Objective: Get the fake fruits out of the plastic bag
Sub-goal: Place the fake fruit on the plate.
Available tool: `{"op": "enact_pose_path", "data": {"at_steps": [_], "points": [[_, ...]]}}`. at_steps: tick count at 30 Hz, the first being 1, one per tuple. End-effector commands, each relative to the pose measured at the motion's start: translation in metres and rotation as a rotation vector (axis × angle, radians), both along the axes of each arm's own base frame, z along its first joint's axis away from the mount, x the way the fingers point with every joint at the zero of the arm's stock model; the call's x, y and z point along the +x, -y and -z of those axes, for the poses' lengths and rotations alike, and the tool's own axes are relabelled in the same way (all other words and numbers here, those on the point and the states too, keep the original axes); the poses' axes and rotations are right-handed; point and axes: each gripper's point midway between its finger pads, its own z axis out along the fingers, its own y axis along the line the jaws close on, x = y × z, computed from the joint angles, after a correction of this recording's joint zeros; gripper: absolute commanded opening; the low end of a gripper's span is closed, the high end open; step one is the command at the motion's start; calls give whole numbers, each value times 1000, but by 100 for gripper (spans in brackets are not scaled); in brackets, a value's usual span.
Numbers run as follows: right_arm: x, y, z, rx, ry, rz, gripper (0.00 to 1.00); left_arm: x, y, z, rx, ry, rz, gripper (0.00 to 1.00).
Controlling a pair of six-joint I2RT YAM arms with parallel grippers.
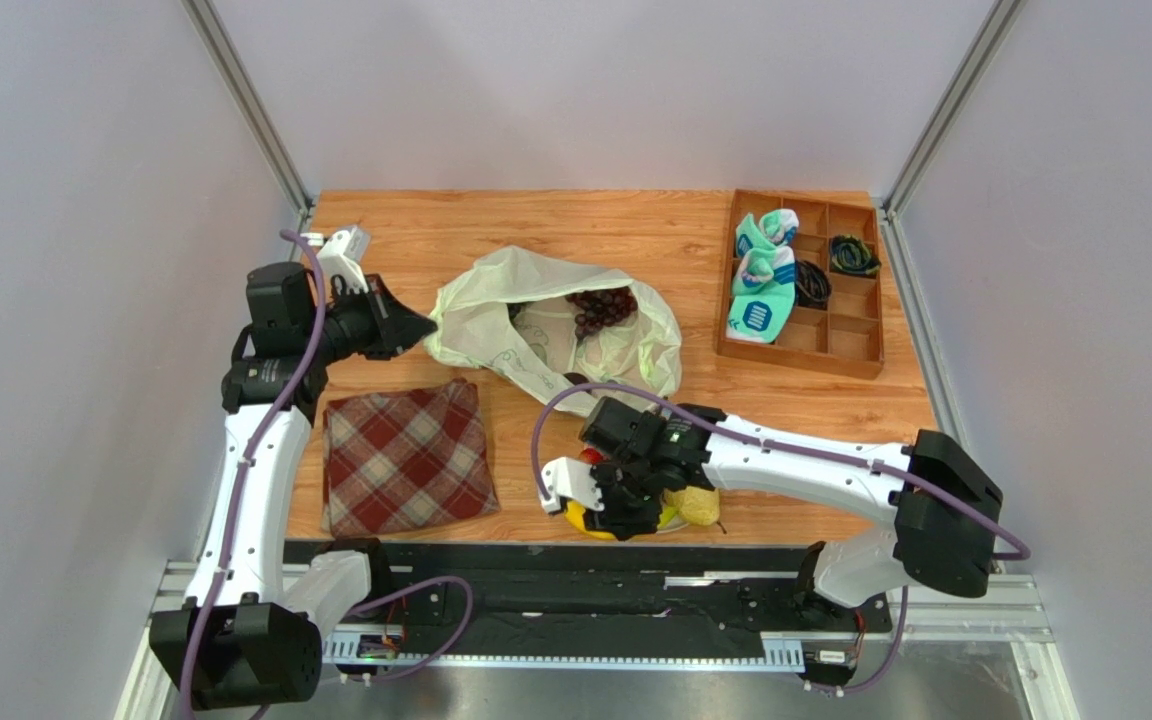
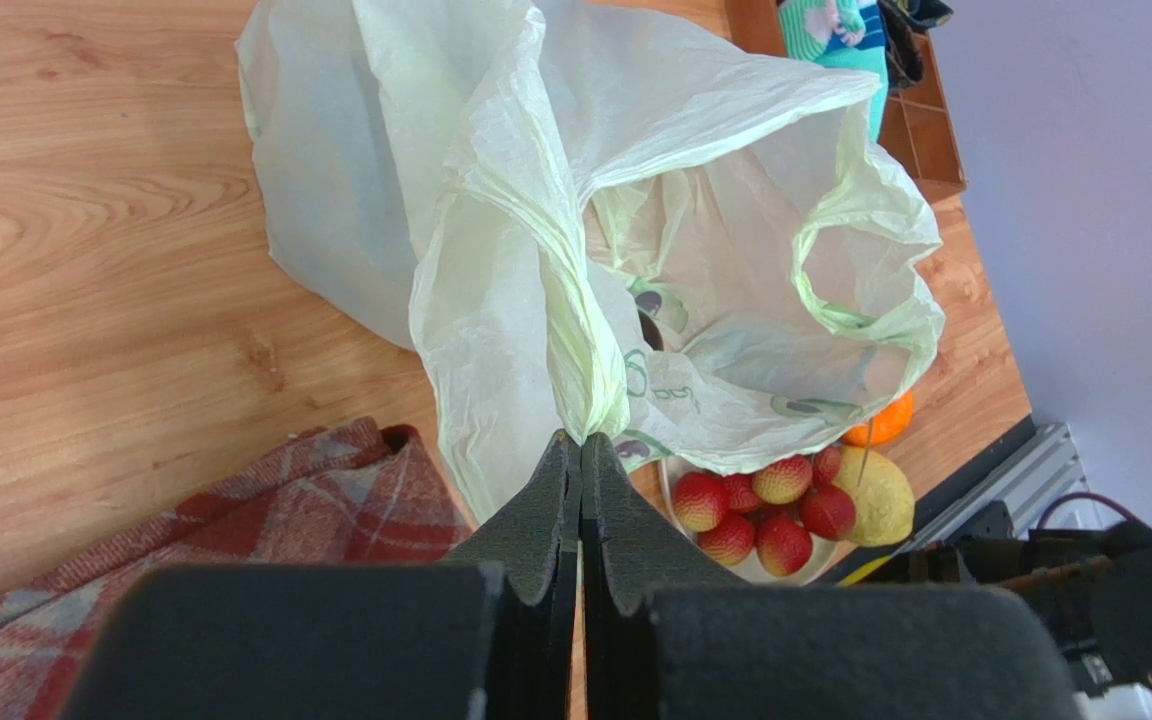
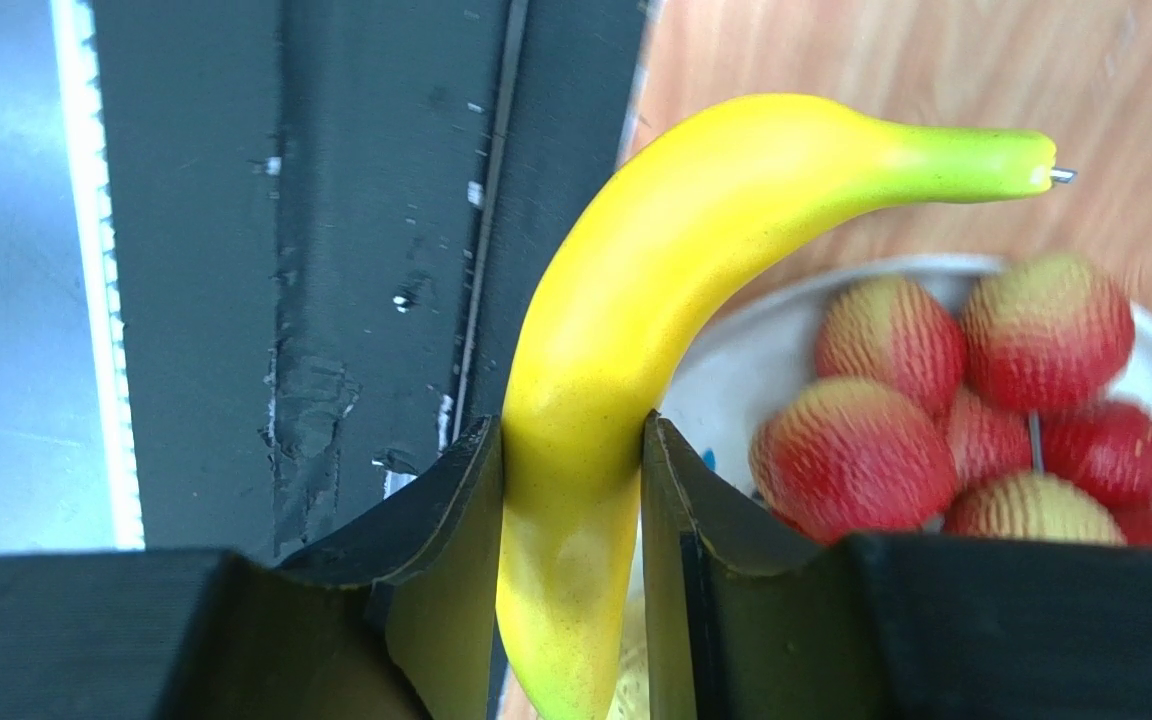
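The plastic bag [image 1: 495,308] lies open at mid-table with the dark purple grape bunch [image 1: 600,311] in its mouth. My left gripper [image 1: 417,327] is shut on a gathered fold of the bag's left edge [image 2: 585,375]. My right gripper [image 1: 630,515] is shut on the yellow banana [image 3: 657,285] and holds it over the near rim of the white plate [image 3: 748,375]. On the plate lie the red lychee bunch [image 3: 973,405], also seen in the left wrist view [image 2: 755,510], the yellowish pear [image 2: 875,495] and the orange [image 2: 883,423]. No plum shows.
A red plaid cloth [image 1: 405,458] lies left of the plate. A wooden compartment tray [image 1: 803,354] with small cloth items stands at the back right. The black base rail [image 1: 582,593] runs along the near table edge, right beside the plate.
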Motion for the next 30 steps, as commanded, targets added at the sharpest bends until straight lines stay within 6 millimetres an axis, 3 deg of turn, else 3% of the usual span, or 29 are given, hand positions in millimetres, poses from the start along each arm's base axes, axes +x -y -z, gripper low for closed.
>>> {"op": "enact_pose_path", "data": {"at_steps": [1, 18, 24, 30], "points": [[10, 3, -7, 11, -53, 136, 7, -1, 0, -6, 9, 36, 3, 0], [30, 29, 23, -18, 37, 253, 6, 5, -2, 2, 18, 13, 1, 0], [35, 25, 11, 24, 39, 297, 6, 2, -2, 4, 22, 4, 4, 0], [41, 33, 23, -23, 79, 305, 6, 2, -2, 5, 22, 6, 3, 0]]}}
